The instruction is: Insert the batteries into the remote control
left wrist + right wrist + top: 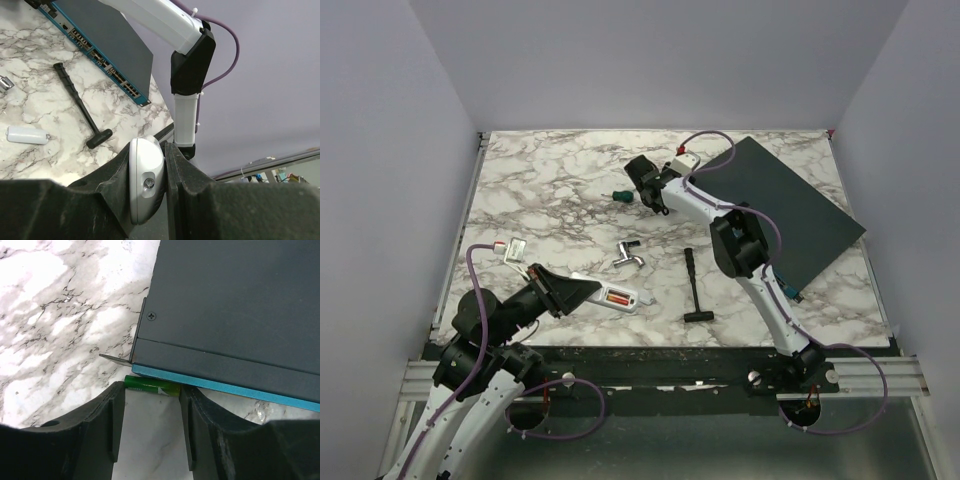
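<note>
Against the box's [240, 300] edge lies a green cylinder [150, 386] (right tool [151, 405] straddling).

Left arm [480, 330] raised with grip closed; right arm [740, 245] stretched far with jaws apart.
Folds left arm at near-left corner, elbow bent, forearm held high and pointing right toward centre. Clamps left gripper [588, 290] hard on one end of the remote control [145, 180], both fingers pressed flat on its sides. Extends right arm from near-right base up and away, elbow raised mid-right, forearm running left toward far centre, wrist bent. Holds right gripper [151, 390] angled down, jaws parted with a clear gap between the fingers.
</note>
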### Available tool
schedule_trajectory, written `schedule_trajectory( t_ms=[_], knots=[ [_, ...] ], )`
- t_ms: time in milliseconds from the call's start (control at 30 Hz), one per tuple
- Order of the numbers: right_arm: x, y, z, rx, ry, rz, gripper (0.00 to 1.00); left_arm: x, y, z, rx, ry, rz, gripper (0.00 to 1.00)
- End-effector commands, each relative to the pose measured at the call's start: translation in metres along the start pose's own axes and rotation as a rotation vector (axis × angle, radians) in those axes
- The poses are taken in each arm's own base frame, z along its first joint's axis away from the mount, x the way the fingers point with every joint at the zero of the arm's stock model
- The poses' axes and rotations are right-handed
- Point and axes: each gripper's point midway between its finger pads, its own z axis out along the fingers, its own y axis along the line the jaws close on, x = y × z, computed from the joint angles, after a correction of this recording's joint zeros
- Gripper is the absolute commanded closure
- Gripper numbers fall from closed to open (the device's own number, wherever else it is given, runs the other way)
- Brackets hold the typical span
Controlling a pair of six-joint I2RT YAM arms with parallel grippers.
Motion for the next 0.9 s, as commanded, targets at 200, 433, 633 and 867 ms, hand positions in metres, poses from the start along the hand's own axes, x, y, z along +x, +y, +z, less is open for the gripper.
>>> schedule_trajectory(
  t_ms=[200,433,633,867],
  knots=[
    [0.017,-0.021,0.034,0.049,0.039,0.021,0.55,-0.009,-0.01,-0.005,0.02,-0.037,0.019,1.0],
    [0.03,-0.016,0.02,-0.105,0.134,-0.089,0.53,-0.009,-0.01,-0.006,0.02,-0.044,0.019,1.0],
    [0.036,-0.02,-0.004,-0.243,0.185,-0.126,0.54,-0.014,-0.014,-0.01,0.02,-0.072,0.02,1.0],
    [0.018,-0.012,-0.053,-0.389,0.155,-0.223,0.55,-0.016,-0.014,-0.01,0.019,-0.078,0.019,1.0]
  ],
)
